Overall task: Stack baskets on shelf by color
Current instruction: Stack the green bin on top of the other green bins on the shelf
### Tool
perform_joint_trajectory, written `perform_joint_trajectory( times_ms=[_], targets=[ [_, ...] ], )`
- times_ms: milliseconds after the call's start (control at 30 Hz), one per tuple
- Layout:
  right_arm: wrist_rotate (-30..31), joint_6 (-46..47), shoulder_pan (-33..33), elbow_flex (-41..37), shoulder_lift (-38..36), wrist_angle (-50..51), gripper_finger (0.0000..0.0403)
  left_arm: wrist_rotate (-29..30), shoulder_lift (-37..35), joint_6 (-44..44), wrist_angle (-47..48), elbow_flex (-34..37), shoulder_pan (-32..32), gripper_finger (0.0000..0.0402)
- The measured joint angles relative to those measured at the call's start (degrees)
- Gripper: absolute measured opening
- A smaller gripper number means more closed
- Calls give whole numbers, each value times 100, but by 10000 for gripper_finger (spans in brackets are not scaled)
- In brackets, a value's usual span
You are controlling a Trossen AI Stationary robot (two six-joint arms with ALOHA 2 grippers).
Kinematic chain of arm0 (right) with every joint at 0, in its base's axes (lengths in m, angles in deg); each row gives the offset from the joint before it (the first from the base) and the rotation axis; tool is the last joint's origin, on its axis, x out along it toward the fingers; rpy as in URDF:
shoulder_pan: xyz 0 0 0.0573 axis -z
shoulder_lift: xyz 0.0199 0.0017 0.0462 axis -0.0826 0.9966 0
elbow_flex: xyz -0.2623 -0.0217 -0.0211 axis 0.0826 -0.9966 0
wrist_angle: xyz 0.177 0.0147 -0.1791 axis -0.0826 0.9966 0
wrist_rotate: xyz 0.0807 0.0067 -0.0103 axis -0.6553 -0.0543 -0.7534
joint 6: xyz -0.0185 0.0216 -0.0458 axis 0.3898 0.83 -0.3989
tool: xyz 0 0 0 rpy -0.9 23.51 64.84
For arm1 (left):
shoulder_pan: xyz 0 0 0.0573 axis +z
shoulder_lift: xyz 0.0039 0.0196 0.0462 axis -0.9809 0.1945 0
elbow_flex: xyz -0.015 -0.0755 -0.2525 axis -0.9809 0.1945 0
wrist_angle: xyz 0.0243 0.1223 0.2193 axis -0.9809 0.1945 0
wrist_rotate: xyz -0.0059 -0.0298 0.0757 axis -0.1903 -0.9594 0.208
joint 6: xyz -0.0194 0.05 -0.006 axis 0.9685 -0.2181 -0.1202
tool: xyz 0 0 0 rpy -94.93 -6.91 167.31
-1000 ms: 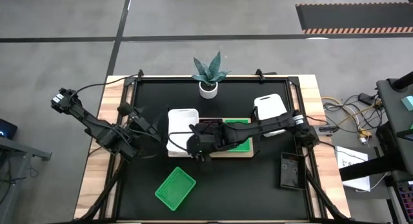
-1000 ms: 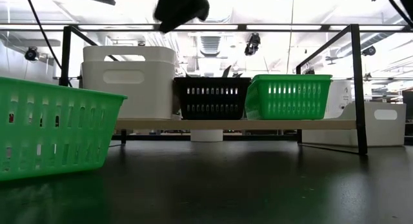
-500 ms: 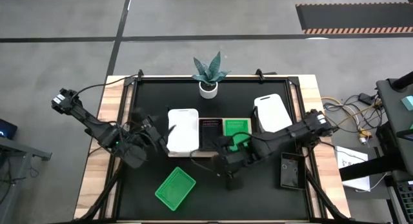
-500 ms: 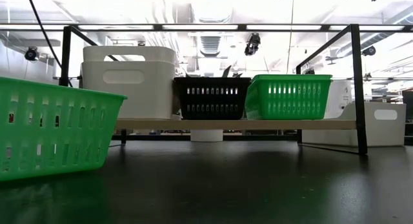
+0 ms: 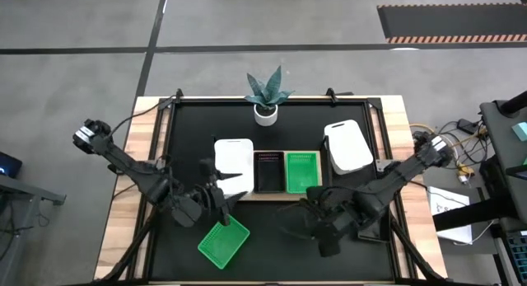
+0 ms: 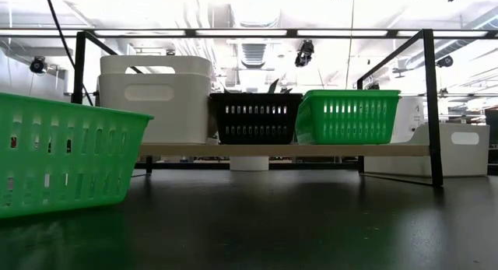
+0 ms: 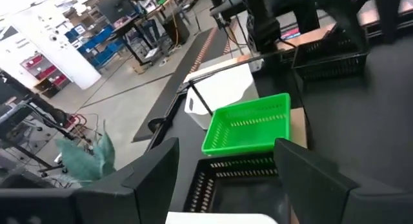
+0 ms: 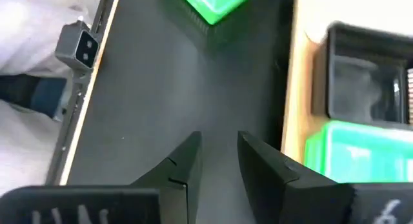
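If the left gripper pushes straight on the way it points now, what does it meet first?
Probably the bright green slotted plastic basket on the light wooden shelf; the left gripper, open, frames it, with the black basket lower and nearer.

Left end effector (image 5: 221, 201) spread wide, right end effector (image 5: 306, 224) narrowly parted, empty

The low view cuts off the loose green basket (image 6: 66, 157) at its left edge.

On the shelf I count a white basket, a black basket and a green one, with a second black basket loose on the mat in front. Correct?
Not quite. The loose basket on the mat is green, not black, as the high view shows. The shelf does hold a white basket, a black basket and a green basket.
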Motion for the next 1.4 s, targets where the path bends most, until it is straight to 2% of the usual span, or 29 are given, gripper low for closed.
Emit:
perform_joint_trajectory(
  times_ms=[100, 167, 300, 433, 533, 600, 700, 767, 867, 933, 1033, 1200, 1400],
  targets=[
    [33, 233, -22, -367, -384, -5, 105, -94, 151, 14, -207, -49, 0, 238],
    [29, 327, -31, -624, -610, -12, 116, -358, 234, 123, -325, -50, 0, 238],
    [26, 339, -31, -1174, -1069, -222, 138, -1265, 375, 1052, -442, -63, -4, 238],
    [38, 213, -29, -1658, -1436, -530, 155, -2650, 599, 2159, -465, -120, -52, 238],
    [39, 24, -31, -1891, -1660, -749, 162, -3254, 845, 2883, -336, -207, -148, 238],
    [35, -116, -31, -2021, -1769, -918, 164, -3604, 1003, 3424, 53, -371, -196, 238],
    [34, -395, -31, -2140, -1875, -1057, 164, -4158, 1341, 4288, 1160, -755, -270, 238],
    [32, -502, -31, -2189, -1924, -1087, 165, -4856, 1597, 4749, 1928, -1089, -301, 238],
    [34, -632, -29, -2223, -1954, -1113, 164, -5952, 1922, 5019, 2847, -1640, -369, 237],
    [32, -647, -29, -2240, -1956, -1119, 165, -6387, 2105, 4898, 3317, -1976, -434, 237],
    [32, -646, -29, -2265, -1957, -1153, 164, -6508, 2211, 4668, 4064, -2265, -542, 237],
    [23, -584, -29, -2356, -1956, -1353, 162, -6408, 2209, 4518, 4267, -2236, -752, 237],
    [21, -582, -29, -2415, -1956, -1403, 166, -5798, 2348, 3994, 4268, -1974, -924, 237]
  ],
)
